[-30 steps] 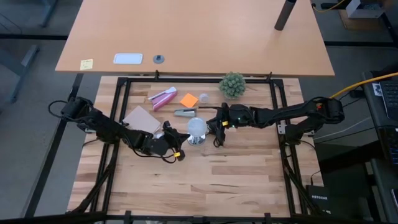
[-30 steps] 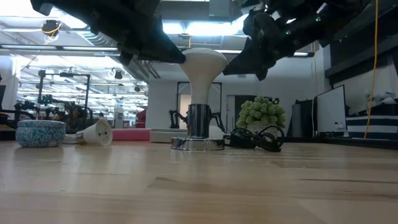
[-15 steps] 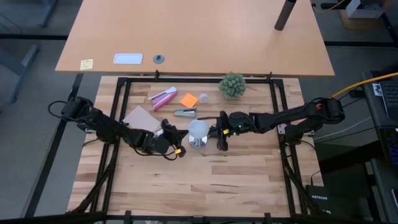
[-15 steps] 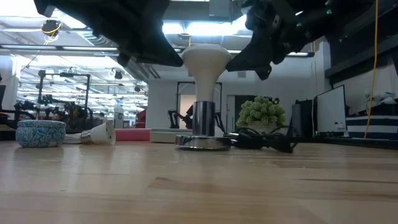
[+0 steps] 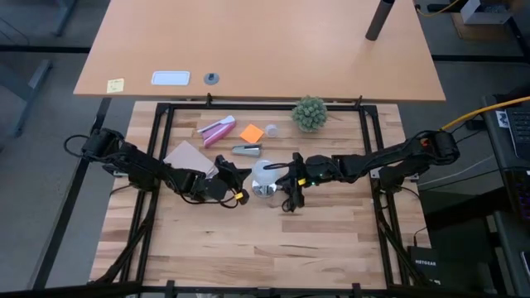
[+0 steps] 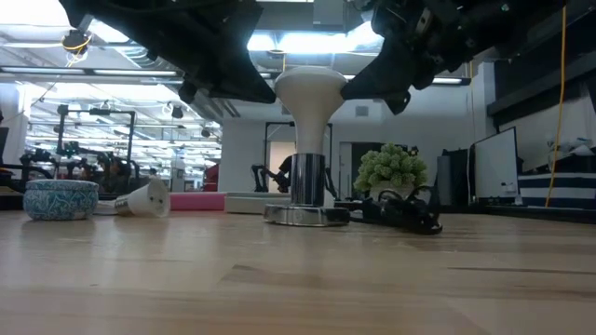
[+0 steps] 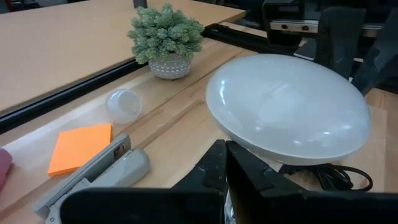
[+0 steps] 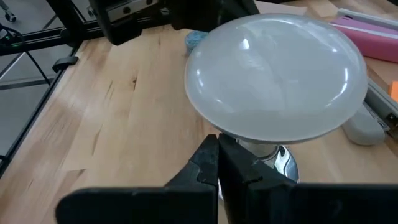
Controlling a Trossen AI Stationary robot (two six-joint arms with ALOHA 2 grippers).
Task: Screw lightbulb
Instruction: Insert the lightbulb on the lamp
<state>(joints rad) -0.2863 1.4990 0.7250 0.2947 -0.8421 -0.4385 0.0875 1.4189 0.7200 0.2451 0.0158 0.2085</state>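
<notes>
The lightbulb [image 5: 263,172] stands upright, dome uppermost, with its threaded base seated in the shiny metal socket [image 6: 306,214] near the middle of the wooden table [image 5: 273,240]. A black cord [image 6: 402,210] lies on the table beside the socket.

Left gripper [image 5: 233,177]: positioned just beside the lightbulb, on the side toward the left arm. The jaws are fully closed, finger against finger, and hold nothing. In the left wrist view the closed fingers [image 7: 233,168] point at the underside of the dome, where it narrows toward the base. In the low view the fingertip reaches the rim of the dome [image 6: 310,86]; whether it touches cannot be told.

Right gripper [image 5: 289,179]: positioned just beside the lightbulb on the opposite side. The jaws are fully closed and hold nothing. In the right wrist view the closed fingers [image 8: 219,163] point at the neck of the bulb, below the dome and above the socket. The lightbulb therefore lies between the two grippers, outside both sets of jaws.

Behind the lightbulb, toward the back edge of the table, lie a grey stapler [image 7: 99,176], an orange sticky-note pad [image 7: 78,147], a small clear cup [image 7: 123,104] on its side and a potted green plant [image 7: 165,36].
</notes>
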